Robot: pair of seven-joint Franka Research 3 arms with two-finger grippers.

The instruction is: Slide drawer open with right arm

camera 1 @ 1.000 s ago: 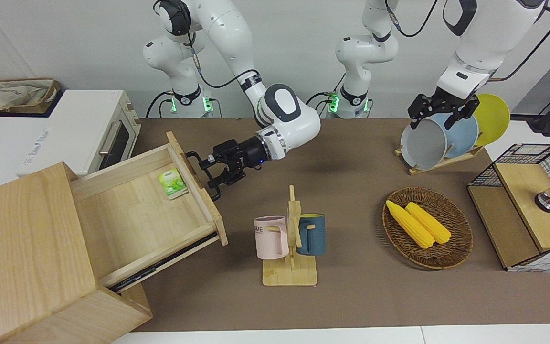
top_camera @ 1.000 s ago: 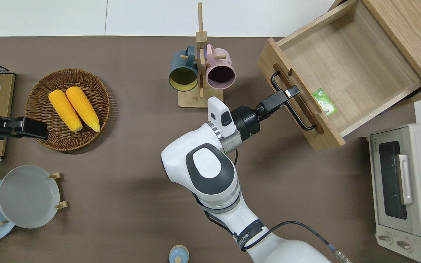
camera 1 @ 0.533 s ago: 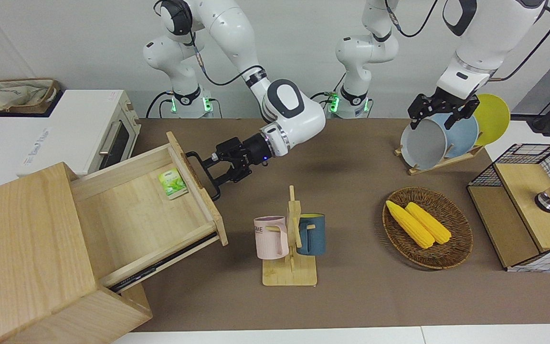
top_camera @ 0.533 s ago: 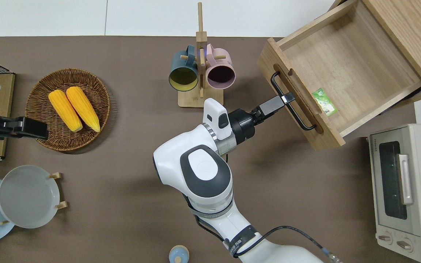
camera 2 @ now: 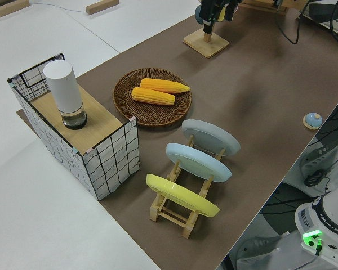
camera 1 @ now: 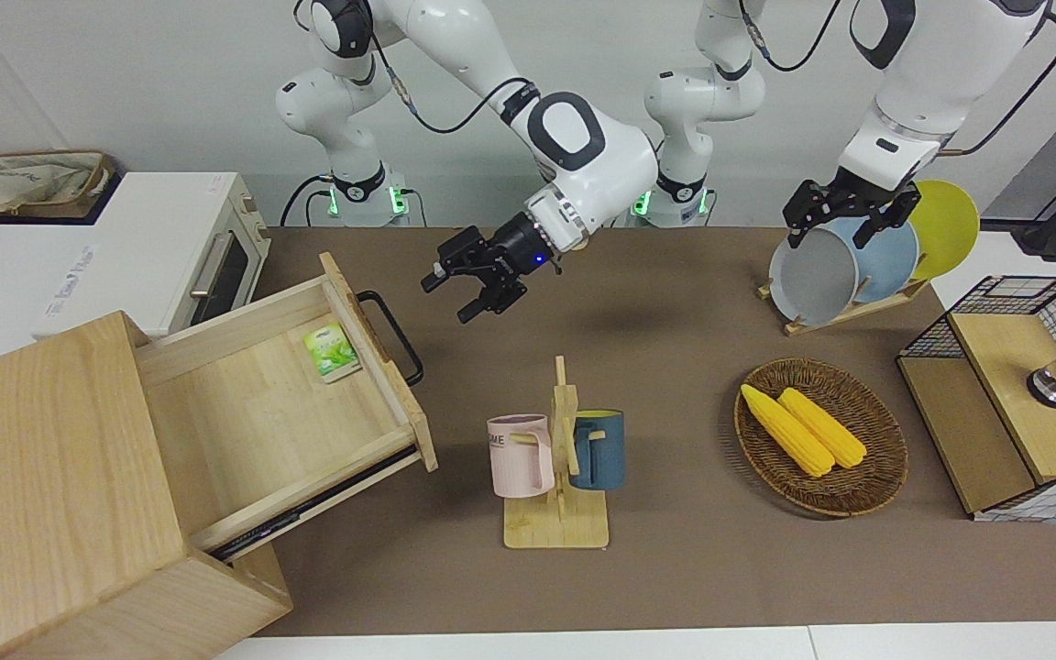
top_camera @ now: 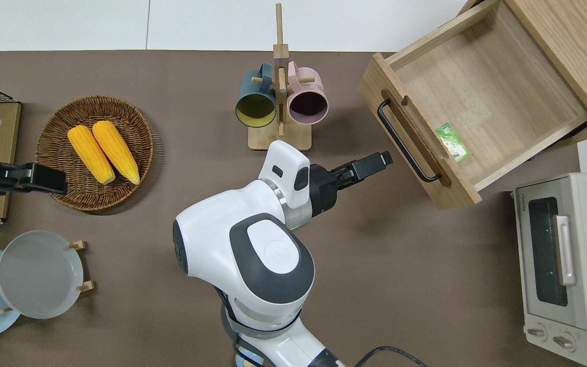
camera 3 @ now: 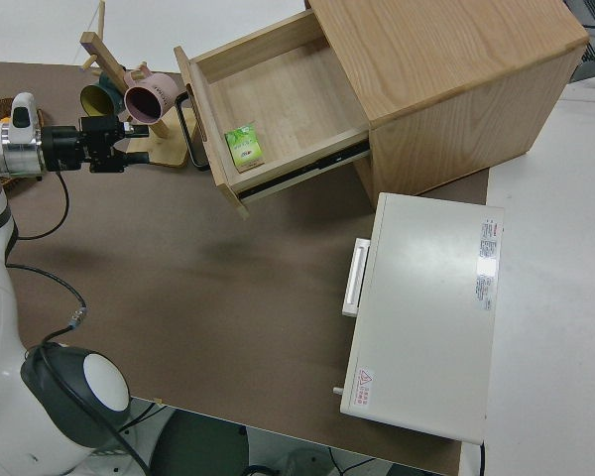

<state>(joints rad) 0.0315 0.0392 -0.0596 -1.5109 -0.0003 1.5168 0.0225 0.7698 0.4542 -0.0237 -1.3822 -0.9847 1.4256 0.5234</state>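
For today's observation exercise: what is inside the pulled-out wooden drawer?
The drawer holds one small green packet, lying against the inside of its front panel. The rest of its visible floor is bare wood; the part still under the big wooden box is hidden.

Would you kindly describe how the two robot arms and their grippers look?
Both arms are glossy white with rounded dark grey joint caps and black cables running along them. Each ends in a black two-finger gripper; the right gripper has a small blue light on its wrist, the left gripper none. Green lights glow at their bases.
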